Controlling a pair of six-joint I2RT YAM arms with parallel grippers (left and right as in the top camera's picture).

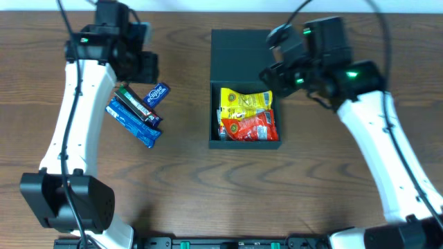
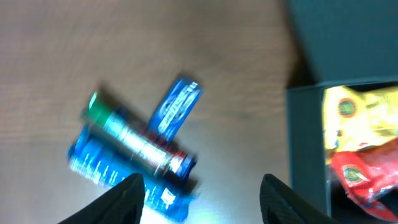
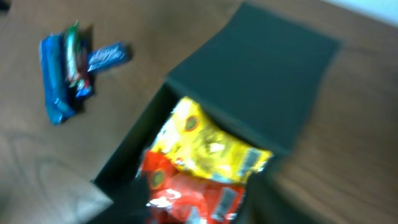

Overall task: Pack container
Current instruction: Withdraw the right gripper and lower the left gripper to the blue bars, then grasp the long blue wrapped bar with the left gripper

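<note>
you held the left gripper (image 2: pixel 204 190) wide and empty near the snack bars (image 2: pixel 134 146) at the left of the frame, likely so it could take one next. the container (image 1: pixel 242 55) sat open at centre, already holding a yellow packet (image 1: pixel 243 102) and a red packet (image 1: pixel 250 126). your right gripper (image 1: pixel 273 72) hung at its upper right edge, and its jaws were apart.

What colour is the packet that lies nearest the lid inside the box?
Yellow. The packet shows best in the overhead view.

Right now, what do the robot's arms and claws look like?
The left arm and right arm are smooth white tubes with chunky black joints, little green lights and thin black cables. The left claw has two dark, blunt fingers.
</note>
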